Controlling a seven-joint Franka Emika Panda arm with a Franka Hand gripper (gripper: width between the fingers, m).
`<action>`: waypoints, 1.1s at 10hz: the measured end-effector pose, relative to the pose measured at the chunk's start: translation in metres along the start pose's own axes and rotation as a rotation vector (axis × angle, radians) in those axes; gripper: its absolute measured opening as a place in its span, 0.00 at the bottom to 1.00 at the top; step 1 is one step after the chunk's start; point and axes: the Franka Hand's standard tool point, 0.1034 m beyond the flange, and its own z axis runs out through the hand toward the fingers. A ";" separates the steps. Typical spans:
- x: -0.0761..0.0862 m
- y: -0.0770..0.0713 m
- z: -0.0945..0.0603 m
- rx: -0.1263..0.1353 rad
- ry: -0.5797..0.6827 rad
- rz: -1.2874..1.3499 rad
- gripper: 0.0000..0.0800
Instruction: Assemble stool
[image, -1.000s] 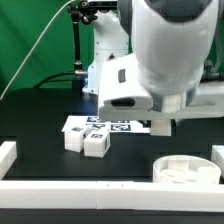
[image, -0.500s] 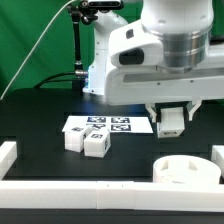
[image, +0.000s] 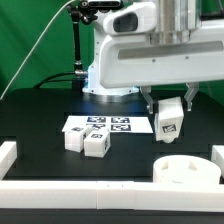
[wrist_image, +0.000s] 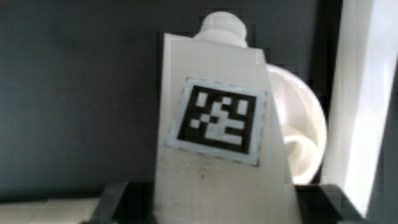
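**Stool, unassembled: one of three legs in hand, none fitted**

Item 1. Front rail: long white border piece along the near edge of the black table. It is not part of the stool.

Item 2. Seat: low round white disc lying flat just behind the rail, toward the exterior view's right. Its upturned face looks like a shallow dish with a raised rim. Nothing stands in it and no leg is joined to it. No other container-like thing is in view.

Item 3. First loose leg and second loose leg: short tagged blocks lying side by side on the table, well apart from the seat and unfitted.

Item 4. Marker board: flat tagged sheet lying just behind the two loose legs.

Item 5. Held leg: third block, off the table, above and a little behind the seat and tilted. The gripper has its fingers clamped on the block's sides. In the wrist view the tagged face takes up the middle of the frame, with the seat's round edge showing behind.

Status, as judged: no joins are made and all three legs remain to be fitted. The first fitting appears to be in hand.
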 end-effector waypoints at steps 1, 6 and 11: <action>0.004 0.001 0.002 -0.006 0.096 -0.002 0.41; 0.020 -0.021 -0.022 -0.015 0.259 -0.075 0.41; 0.028 -0.031 -0.021 -0.032 0.319 -0.150 0.41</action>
